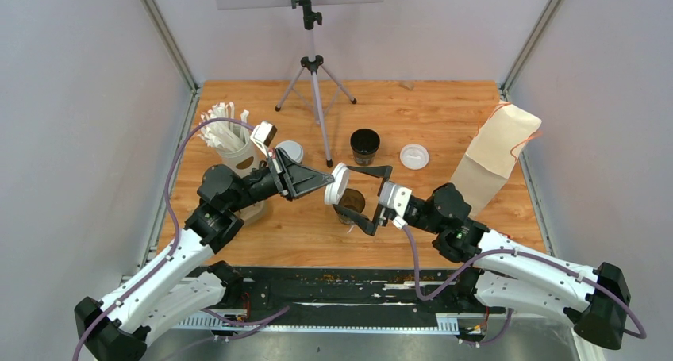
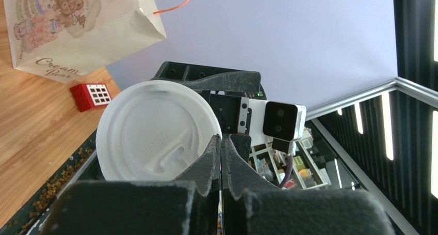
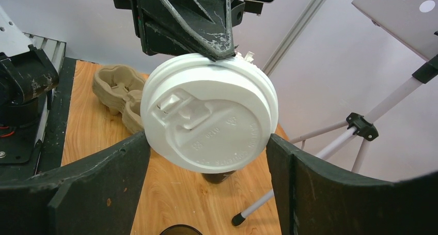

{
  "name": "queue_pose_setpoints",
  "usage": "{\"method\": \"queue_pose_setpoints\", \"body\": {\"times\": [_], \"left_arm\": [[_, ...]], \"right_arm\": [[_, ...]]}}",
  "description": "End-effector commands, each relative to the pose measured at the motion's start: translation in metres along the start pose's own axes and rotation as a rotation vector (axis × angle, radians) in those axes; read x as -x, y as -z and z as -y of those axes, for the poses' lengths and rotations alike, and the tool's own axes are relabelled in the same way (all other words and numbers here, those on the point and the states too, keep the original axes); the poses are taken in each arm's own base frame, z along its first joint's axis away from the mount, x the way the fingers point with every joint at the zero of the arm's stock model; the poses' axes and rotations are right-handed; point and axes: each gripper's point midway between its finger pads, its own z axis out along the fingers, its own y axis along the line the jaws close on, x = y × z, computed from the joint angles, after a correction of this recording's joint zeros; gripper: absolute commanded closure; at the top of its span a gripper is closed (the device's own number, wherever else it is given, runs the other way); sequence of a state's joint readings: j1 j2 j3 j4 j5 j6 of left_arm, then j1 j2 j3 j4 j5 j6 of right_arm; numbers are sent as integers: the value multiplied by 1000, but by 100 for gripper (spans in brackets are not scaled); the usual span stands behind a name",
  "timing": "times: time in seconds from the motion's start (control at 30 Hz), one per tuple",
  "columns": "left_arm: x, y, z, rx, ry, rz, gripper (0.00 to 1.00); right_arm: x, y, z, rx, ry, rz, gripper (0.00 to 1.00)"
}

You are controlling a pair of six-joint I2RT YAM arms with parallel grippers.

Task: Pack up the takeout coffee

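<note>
Our left pincer (image 1: 328, 178) is pressed together on the rim of a white lid (image 1: 339, 183). It holds the lid on edge in the air, above an open black cup (image 1: 350, 205) standing on the desk (image 1: 444, 107). To the right, our right pincer (image 1: 355, 194) is spread with one finger on either side of the lid; we cannot tell whether they touch it. We judge the lid light, thin, springy and slick. It is best held gently at opposite rim edges, lest it buckle or pop free. The cup looks light and easily tipped.
</note>
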State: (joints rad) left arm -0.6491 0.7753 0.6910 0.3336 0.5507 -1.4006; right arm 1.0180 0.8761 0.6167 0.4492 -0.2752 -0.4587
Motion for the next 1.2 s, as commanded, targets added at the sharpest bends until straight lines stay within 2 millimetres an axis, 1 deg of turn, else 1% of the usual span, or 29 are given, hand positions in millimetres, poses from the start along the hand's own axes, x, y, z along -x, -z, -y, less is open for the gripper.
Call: {"method": "queue_pose_setpoints", "body": {"times": [0.0, 0.23, 0.3, 0.4, 0.5, 0.6, 0.67, 0.7, 0.73, 0.77, 0.87, 0.9, 0.93, 0.97, 1.07, 1.1, 1.13, 1.17], "left_arm": [[0, 2, 6, -26, -8, 3, 100], [3, 0, 5, -6, -32, 10, 97], [4, 0, 6, -2, -40, 8, 92], [5, -1, 5, 23, -68, 5, 78], [8, -1, 4, 53, -127, 13, 59], [18, 2, -4, 128, -225, 49, 45], [27, 8, -22, 243, -289, 82, 37], [30, 11, -29, 286, -329, 92, 34], [32, 16, -41, 347, -372, 89, 32], [38, 19, -45, 381, -397, 105, 29], [47, 31, -66, 519, -484, 96, 20], [49, 37, -77, 581, -515, 76, 17], [53, 41, -81, 620, -535, 71, 11], [56, 45, -88, 658, -548, 67, 2], [69, 68, -109, 811, -574, 92, 0], [74, 79, -116, 871, -592, 111, 0], [78, 90, -121, 928, -611, 134, 0], [82, 102, -124, 978, -634, 156, 0]], "right_arm": [[25, -3, 17, -59, 28, 68, 20], [20, -1, 13, -44, 38, 56, 22], [19, -1, 12, -41, 42, 51, 24], [16, 0, 11, -38, 44, 36, 25], [11, 3, 10, -40, 25, 9, 26], [1, 6, 8, -37, -41, -60, 25], [-8, 9, 8, -48, -82, -123, 26], [-13, 11, 9, -59, -110, -155, 26], [-17, 14, 10, -70, -131, -187, 26], [-21, 16, 12, -88, -153, -225, 26], [-36, 25, 16, -135, -228, -355, 26], [-42, 27, 15, -144, -258, -406, 26], [-47, 30, 20, -178, -280, -461, 26], [-54, 33, 20, -192, -303, -518, 26], [-71, 38, 20, -220, -355, -679, 25], [-72, 38, 23, -236, -372, -721, 24], [-77, 39, 23, -249, -391, -768, 23], [-84, 43, 19, -248, -407, -825, 23]]}}
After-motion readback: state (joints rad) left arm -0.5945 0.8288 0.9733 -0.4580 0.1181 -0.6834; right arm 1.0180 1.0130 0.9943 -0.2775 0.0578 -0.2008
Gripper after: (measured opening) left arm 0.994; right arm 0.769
